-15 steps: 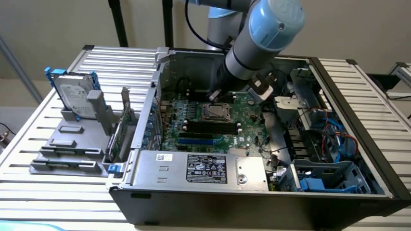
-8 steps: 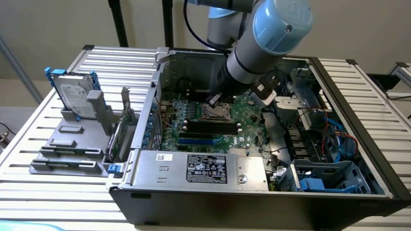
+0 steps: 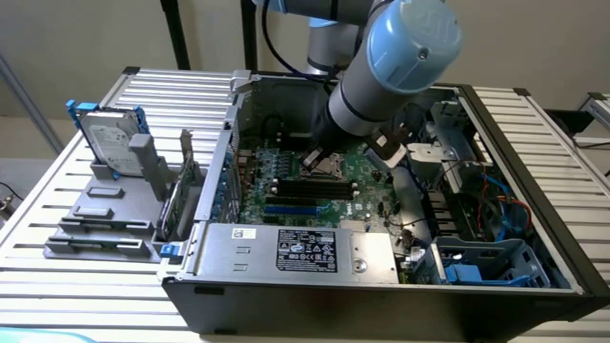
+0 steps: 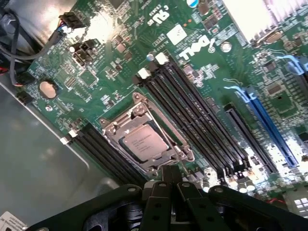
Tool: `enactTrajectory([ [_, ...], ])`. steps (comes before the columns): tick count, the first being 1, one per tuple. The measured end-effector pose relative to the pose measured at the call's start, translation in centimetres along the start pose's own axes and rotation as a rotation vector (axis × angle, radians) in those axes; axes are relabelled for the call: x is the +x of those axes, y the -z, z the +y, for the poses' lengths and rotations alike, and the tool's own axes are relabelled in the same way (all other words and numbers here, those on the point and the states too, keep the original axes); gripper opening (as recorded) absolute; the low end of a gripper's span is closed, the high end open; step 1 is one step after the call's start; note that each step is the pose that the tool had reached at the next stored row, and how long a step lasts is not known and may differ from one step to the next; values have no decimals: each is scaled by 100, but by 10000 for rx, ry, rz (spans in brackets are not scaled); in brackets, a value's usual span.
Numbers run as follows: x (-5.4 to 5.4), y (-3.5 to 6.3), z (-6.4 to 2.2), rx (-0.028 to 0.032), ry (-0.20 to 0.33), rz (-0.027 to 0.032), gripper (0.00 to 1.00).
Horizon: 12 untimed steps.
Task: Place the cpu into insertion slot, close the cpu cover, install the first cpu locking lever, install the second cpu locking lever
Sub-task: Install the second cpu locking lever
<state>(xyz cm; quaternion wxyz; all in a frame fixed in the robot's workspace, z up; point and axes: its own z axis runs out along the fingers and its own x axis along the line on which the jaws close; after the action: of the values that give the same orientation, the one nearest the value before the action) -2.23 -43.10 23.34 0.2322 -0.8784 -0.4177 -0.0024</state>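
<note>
CPU's in, cover looks down, levers are the fiddly bit

Using the insertion slot (image 4: 144,139) as home base: going left to right in the exterior view, the drive caddy (image 3: 113,146) sits well off toward that view's left. At the slot itself, the cpu (image 4: 143,142) lies seated silvery side up, with the cpu cover (image 4: 111,128) framing it, closed as far as I can judge. The gripper (image 4: 171,179) hangs right at the slot's edge, fingers pinched together, holding nothing. Can't tell if either lever is latched.
</note>
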Motion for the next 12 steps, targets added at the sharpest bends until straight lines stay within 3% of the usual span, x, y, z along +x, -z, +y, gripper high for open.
enactTrajectory([
  [3, -74, 10, -16, 0, 0, 0, 11],
  [12, -154, -34, -75, 1, 1, 2, 11],
])
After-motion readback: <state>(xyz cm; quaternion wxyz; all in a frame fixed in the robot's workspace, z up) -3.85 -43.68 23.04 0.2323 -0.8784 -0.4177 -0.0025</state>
